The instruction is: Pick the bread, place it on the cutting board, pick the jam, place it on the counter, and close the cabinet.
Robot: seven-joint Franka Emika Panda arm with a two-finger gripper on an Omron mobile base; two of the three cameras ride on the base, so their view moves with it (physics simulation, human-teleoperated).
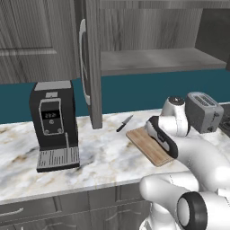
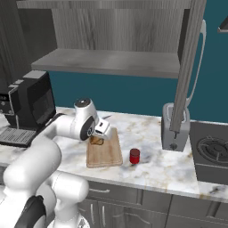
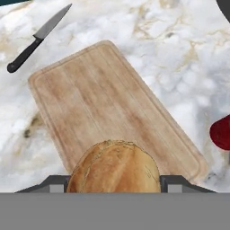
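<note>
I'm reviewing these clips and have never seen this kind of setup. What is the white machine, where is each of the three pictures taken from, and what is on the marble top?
It is a white robot arm on a driving base in a rendered kitchen. Two pictures come from cameras on the base, behind the arm to its left and right; the third looks along the hand. The pincer is closed on the bread, holding it over the cutting board. On the counter also lie a knife and the jam, beside the board. A coffee machine and a toaster stand there too. The cabinet above stands open.
</note>
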